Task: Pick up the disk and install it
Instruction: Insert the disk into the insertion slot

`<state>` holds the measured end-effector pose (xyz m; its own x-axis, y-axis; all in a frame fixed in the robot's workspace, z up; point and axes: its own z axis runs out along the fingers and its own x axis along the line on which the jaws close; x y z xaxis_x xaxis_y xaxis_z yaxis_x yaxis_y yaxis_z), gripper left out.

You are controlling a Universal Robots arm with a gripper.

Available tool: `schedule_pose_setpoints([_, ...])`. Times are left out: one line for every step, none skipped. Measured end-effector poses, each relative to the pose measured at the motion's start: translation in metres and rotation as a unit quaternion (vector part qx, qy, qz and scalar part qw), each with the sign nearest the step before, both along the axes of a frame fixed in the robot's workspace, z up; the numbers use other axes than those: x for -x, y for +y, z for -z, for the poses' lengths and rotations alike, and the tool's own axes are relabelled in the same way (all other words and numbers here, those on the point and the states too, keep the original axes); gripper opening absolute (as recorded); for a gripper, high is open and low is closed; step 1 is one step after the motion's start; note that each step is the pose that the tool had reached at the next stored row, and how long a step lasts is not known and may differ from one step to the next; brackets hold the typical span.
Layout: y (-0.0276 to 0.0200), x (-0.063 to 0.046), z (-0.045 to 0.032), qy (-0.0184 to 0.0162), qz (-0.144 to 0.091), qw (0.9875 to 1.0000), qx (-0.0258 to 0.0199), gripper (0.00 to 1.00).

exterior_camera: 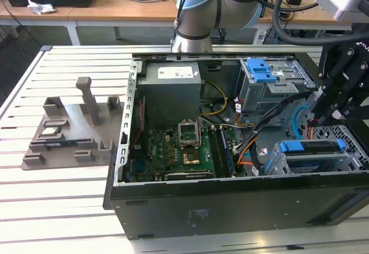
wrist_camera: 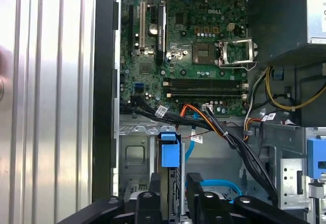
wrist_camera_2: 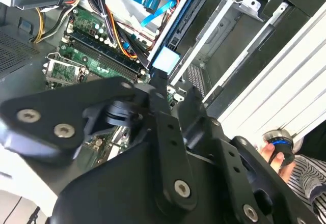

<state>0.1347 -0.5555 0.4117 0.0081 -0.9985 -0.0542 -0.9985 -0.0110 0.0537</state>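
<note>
- Step in hand: judged from the frames, the work stood at the drive bay. The disk (exterior_camera: 311,147) was already inside the computer case (exterior_camera: 230,193), not on the bench (exterior_camera: 57,208).
- Claw position: in the exterior view the claw (exterior_camera: 316,121) hung just above the disk, at that view's right end of the case. In both wrist views the disk's blue carrier tab (wrist_camera: 169,152) lay directly ahead of the claw (wrist_camera: 173,183).
- Claw state: whether the claw was clamped on the disk or stood free of it could not be told from these frames.
- Disk position: the disk stood on edge in the lower drive cage (exterior_camera: 277,161), blue frame uppermost and running along the cage. Whether it was fully seated could not be told.
- Next move, as a judgement: any further travel would call for staying in line with the cage walls and clear of the orange and black cables (exterior_camera: 248,150) just beside the cage.
- Case contents:
  - motherboard (exterior_camera: 179,150) on the case floor
  - grey power-supply box (exterior_camera: 170,92) beyond the motherboard
  - upper grey cage carrying a blue latch (exterior_camera: 259,69)
  - lower drive cage holding the disk
- Bench contents: a grey fixture tray (exterior_camera: 69,133) sat beside the case, towards the exterior view's left.
</note>
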Motion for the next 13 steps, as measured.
schedule_pose_setpoints([0.0, 0.0, 0.0, 0.0, 0.0, 1.0, 0.0, 0.3])
schedule_pose_setpoints([0.0, 0.0, 0.0, 0.0, 0.0, 1.0, 0.0, 0.24])
schedule_pose_setpoints([0.0, 0.0, 0.0, 0.0, 0.0, 1.0, 0.0, 0.18])
schedule_pose_setpoints([0.0, 0.0, 0.0, 0.0, 0.0, 1.0, 0.0001, 0.12])
schedule_pose_setpoints([0.0, 0.0, 0.0, 0.0, 0.0, 1.0, 0.0001, 0.11])
schedule_pose_setpoints([0.0, 0.0, 0.0, 0.0, 0.0, 1.0, 0.0001, 0.11])
schedule_pose_setpoints([0.0, 0.0, 0.0, 0.0, 0.0, 1.0, 0.0001, 0.11])
schedule_pose_setpoints([0.0, 0.0, 0.0, 0.0, 0.0, 1.0, 0.0001, 0.11])
schedule_pose_setpoints([0.0, -0.0001, 0.0, 0.0, 0.0, 1.0, 0.0001, 0.11])
schedule_pose_setpoints([0.0004, -0.0021, 0.0003, 0.0, 0.0, 1.0, 0.0001, 0.11])
schedule_pose_setpoints([0.0014, -0.0048, 0.0009, 0.0001, 0.0, 1.0, -0.0001, 0.11])
schedule_pose_setpoints([0.0029, -0.008, 0.0019, 0.0002, 0.0, 1.0, 0.0, 0.11])
schedule_pose_setpoints([0.0039, -0.0097, 0.0031, 0.0003, 0.0, 1.0, 0.0, 0.11])
